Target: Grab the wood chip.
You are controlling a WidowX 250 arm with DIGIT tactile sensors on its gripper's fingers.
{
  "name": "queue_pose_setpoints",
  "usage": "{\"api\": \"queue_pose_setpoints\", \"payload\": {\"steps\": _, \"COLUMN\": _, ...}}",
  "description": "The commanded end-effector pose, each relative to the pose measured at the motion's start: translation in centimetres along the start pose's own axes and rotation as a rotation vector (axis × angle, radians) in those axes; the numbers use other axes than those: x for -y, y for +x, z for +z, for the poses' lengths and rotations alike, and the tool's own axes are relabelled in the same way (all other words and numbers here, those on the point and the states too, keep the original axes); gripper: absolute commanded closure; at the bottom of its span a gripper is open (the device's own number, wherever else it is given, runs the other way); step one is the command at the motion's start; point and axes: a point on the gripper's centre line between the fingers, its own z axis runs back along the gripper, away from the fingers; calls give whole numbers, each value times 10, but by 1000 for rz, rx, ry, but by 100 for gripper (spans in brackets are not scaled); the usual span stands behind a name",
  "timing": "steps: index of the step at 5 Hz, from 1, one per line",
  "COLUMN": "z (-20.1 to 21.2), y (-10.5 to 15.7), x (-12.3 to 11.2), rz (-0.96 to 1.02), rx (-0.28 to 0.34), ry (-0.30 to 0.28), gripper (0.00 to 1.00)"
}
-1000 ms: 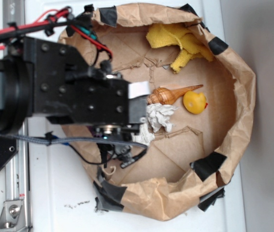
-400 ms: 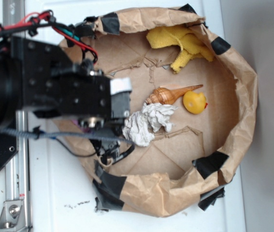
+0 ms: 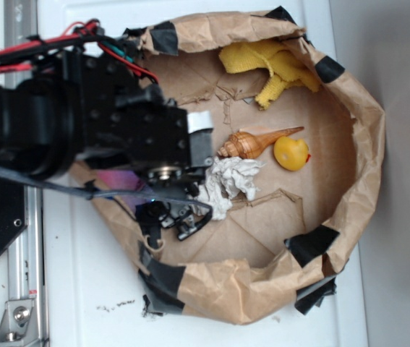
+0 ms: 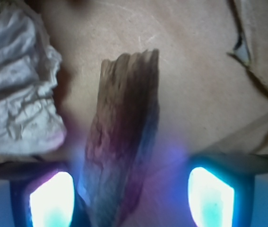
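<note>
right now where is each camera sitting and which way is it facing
exterior: sits above, looking straight down on the paper-walled bin with seashell, yellow duck and yellow cloth; the black arm covers the left.
wrist: sits on the gripper, looking down at the wood chip lying between its glowing fingertips.
shared: the crumpled paper and the bin floor; the chip is hidden in exterior.

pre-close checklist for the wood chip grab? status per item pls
1. Flat dark brown wood chip between the gripper fingers: ok, though nearer one finger.
2. Gripper open: ok.
3. Crumpled white paper wad outside the gap: ok, but beside the chip.
4. Glossy tan spiral seashell and yellow rubber duck away from the fingers: ok.
5. Fingers low enough to grip: cannot tell.
6. Chip seen from the exterior view: not ok, arm hides it.
</note>
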Motion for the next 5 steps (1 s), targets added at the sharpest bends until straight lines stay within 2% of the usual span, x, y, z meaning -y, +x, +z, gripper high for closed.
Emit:
{"api": "queue_pose_setpoints", "payload": {"steps": 1, "z": -8, "y": 6, "x": -3, "rz": 37, "rx": 25, "ry": 14, "gripper": 100}}
{"api": "queue_pose_setpoints", "payload": {"steps": 5, "z": -9, "y": 8, "x": -16, "rz": 58, "rx": 35, "ry": 35, "gripper": 100}}
